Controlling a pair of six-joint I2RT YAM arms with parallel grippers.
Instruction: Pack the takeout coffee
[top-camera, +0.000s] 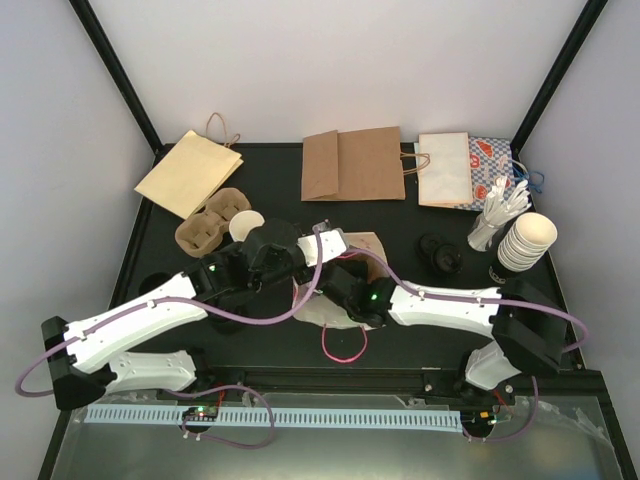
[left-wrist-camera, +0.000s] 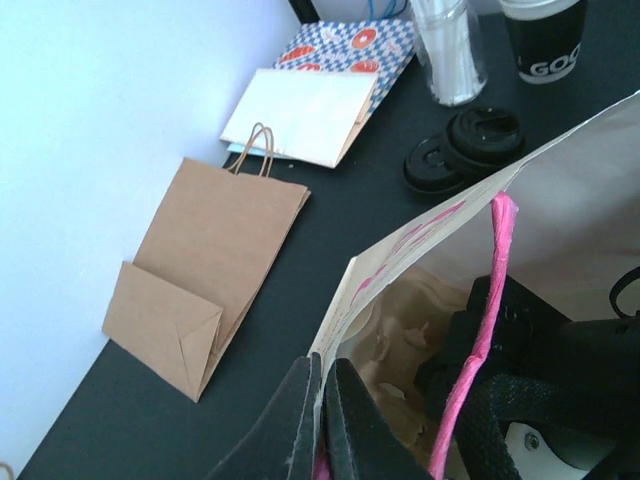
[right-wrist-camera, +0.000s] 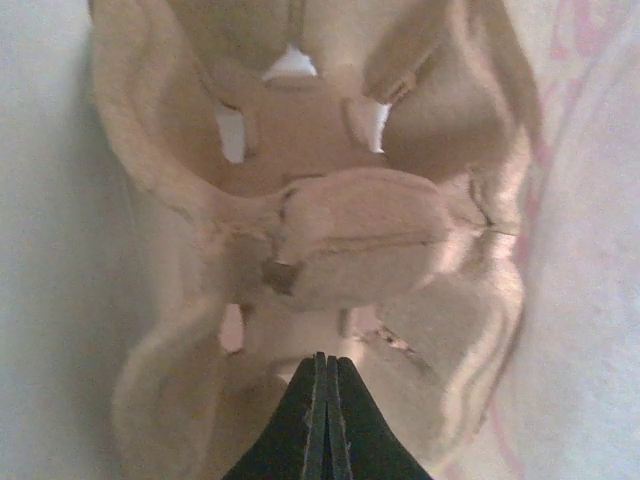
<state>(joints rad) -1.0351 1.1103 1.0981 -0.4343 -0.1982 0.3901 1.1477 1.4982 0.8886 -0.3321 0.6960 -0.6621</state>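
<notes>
- The left gripper (left-wrist-camera: 322, 400) is clamped on the rim of the white bag (left-wrist-camera: 575, 190), with the paper edge running down between its fingers. This pinch holds the mouth open beside the pink handle (left-wrist-camera: 497, 260).
- The right gripper (right-wrist-camera: 322, 395) is deep inside that bag with its fingers pressed together. Its tip is at the near edge of the pulp carrier (right-wrist-camera: 350, 240) lying in there. I cannot tell whether a thin lip of pulp is caught between the fingers.
- The step in hand looks like seating the carrier flat on the bag's bottom. To do it well, hold the left pinch steady and high so the mouth does not fold over the right wrist. Push the carrier squarely, not by one corner.
- The bag walls crowd the right arm closely on both sides, so any withdrawal should run straight back along the opening, clear of the handle loop.
- The white cup (top-camera: 246, 225) stands outside the bag, just behind the left wrist at the right end of a second carrier (top-camera: 203, 230). I cannot tell whether it sits in a pocket.
- The black lids (left-wrist-camera: 470, 140) lie to the right of the bag, and a folded brown bag (left-wrist-camera: 210, 260) lies well apart by the wall.
- The open table (top-camera: 200, 275) is mostly behind the white bag and to its right.
</notes>
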